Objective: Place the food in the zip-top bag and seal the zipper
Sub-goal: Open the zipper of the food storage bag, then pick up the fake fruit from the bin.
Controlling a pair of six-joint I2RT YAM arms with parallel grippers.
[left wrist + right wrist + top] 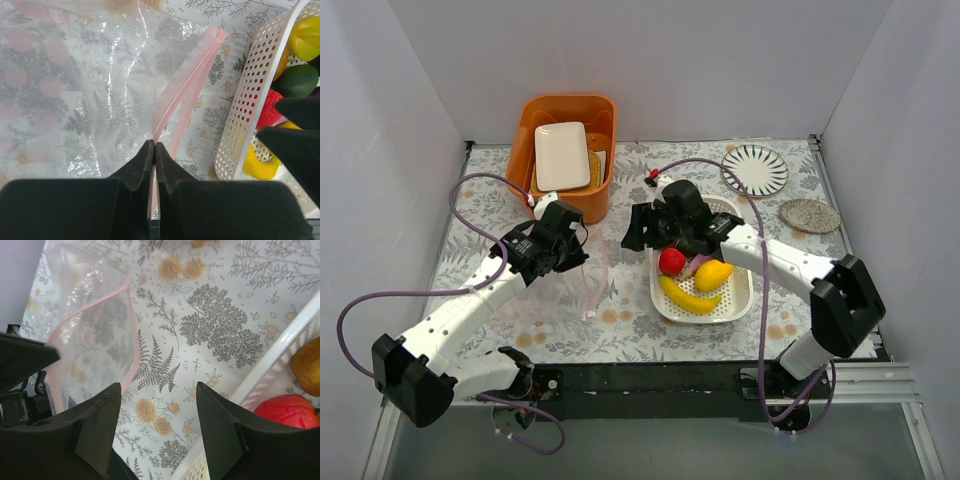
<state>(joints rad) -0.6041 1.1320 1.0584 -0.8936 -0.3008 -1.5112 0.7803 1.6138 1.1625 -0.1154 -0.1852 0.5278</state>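
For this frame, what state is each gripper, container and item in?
Bag: empty, mouth open.
Zipper: unsealed.
Left gripper: shut on the zipper.
Right gripper: open, empty.
Food: in the basket, none bagged.
Orange bin: holds a white dish.

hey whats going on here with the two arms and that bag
The left end effector is shut on the pink zipper of the clear zip-top bag, pinching it at the bag's mouth. The right end effector is open and empty, between the bag and the white basket. The food sits in that basket; none is in the bag yet.
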